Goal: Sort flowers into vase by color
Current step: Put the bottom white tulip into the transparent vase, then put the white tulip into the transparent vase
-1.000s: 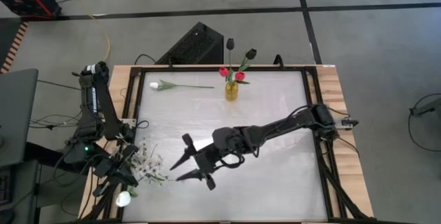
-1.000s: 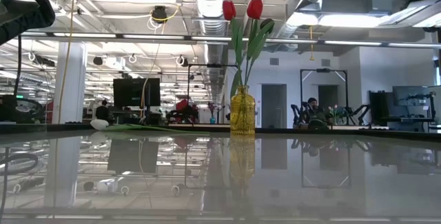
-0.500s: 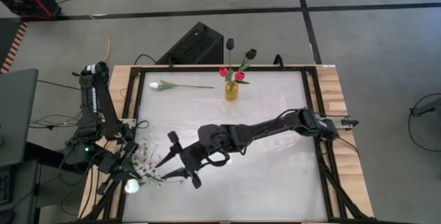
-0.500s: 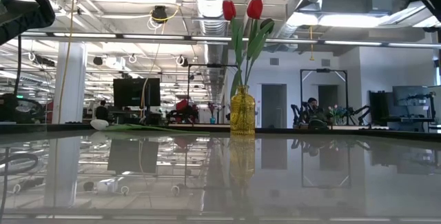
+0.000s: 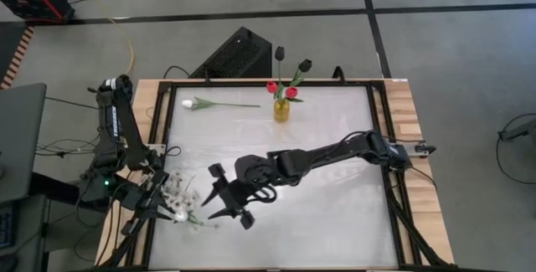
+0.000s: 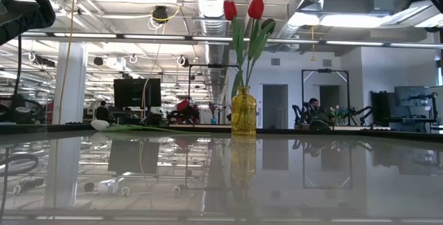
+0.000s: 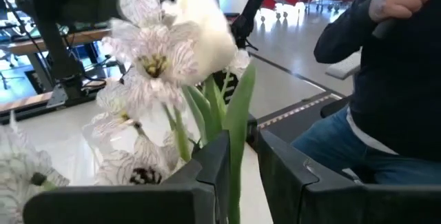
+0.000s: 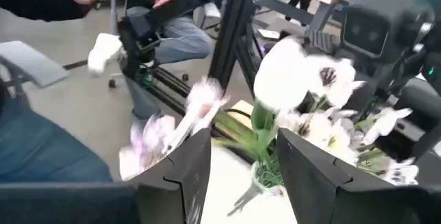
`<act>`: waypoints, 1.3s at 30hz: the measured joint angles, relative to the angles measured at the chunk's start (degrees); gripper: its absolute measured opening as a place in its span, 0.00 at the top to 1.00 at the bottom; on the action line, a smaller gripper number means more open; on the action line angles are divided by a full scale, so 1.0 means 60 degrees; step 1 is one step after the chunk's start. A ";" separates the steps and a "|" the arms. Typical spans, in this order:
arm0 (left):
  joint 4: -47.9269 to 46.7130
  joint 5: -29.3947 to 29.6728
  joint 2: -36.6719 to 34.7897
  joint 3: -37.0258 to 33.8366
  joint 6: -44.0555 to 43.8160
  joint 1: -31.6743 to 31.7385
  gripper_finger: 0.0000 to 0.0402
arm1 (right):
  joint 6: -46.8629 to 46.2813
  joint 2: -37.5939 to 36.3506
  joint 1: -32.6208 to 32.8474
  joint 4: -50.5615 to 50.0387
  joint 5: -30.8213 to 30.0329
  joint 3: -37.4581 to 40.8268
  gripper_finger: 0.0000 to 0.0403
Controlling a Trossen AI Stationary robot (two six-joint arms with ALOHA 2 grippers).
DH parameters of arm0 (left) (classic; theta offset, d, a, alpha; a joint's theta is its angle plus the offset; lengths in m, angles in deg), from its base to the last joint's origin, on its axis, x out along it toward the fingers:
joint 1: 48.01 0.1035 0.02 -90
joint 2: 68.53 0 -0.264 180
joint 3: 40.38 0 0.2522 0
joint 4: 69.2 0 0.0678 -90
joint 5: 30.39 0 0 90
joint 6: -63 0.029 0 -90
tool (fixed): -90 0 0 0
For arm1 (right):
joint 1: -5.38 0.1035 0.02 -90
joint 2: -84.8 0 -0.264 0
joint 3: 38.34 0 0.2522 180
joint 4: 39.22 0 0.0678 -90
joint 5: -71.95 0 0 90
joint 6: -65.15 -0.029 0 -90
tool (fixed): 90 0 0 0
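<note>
White tulip and blossom spray point(image 5: 180, 205) stand in clear vase at surface's near-left corner, left tool opening to release the tulip; right tool point(image 5: 224, 207), fingers apart, is empty and short of the flowers. Next: back both tools away, leaving the white flowers there; another white tulip point(image 5: 191, 103) lies far-left.

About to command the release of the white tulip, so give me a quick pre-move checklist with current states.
1. Left gripper opening to release the white tulip: ok.
2. Right gripper open, with nothing between its fingers: ok.
3. Right gripper already clamped on the stems: not ok.
4. Vase upright with red tulips in it: ok.
5. Single white tulip lying away from both arms: ok.
6. People beyond the table edge, safely out of reach: cannot tell.
</note>
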 joint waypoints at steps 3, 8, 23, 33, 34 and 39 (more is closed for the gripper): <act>0.0049 -0.0002 -0.0013 0.0099 0.0107 0.0000 0.84 | 0.0001 -0.0533 0.0062 -0.0442 -0.0007 -0.0026 0.53; 0.0086 -0.0314 -0.0131 0.0474 0.0138 -0.0004 0.84 | 0.0005 -0.1028 0.0058 -0.1311 -0.0015 -0.0024 0.53; 0.0805 0.0071 -0.0510 0.1955 0.3852 0.0174 0.84 | 0.0393 -0.1699 -0.0046 -0.3435 -0.0013 0.0372 0.56; 0.0507 -0.0580 -0.0620 0.1956 0.4594 0.3444 0.84 | -0.0582 -0.1664 -0.0607 -0.2986 -0.0020 0.2480 0.72; 0.0531 -0.0757 -0.0630 0.1956 0.4668 0.3888 0.84 | -0.0637 -0.1666 -0.0644 -0.2929 -0.0021 0.2647 0.73; 0.0422 -0.1945 -0.0895 0.1956 0.4743 0.5904 0.84 | -0.0790 -0.1782 -0.0704 -0.2801 -0.0021 0.3271 0.80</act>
